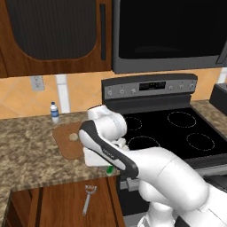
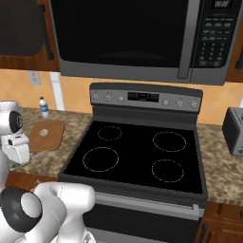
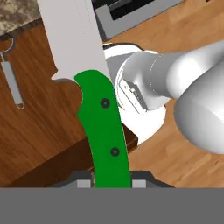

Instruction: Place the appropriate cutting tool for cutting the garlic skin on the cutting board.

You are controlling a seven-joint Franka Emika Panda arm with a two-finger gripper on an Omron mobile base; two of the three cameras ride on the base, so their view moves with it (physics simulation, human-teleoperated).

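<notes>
Hand point(image 3: 112, 183) grips the green-handled knife point(image 3: 103, 127) beside the cutting board point(image 1: 71, 141).

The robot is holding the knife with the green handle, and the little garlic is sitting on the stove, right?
Not quite. The fingers do hold the green-handled knife, but the garlic sits on the cutting board on the counter left of the stove, as the left base view shows.

Only the garlic point(image 1: 73, 137) occupies the cutting board point(image 1: 66, 146); bottle point(image 1: 54, 111) stands behind.
</notes>
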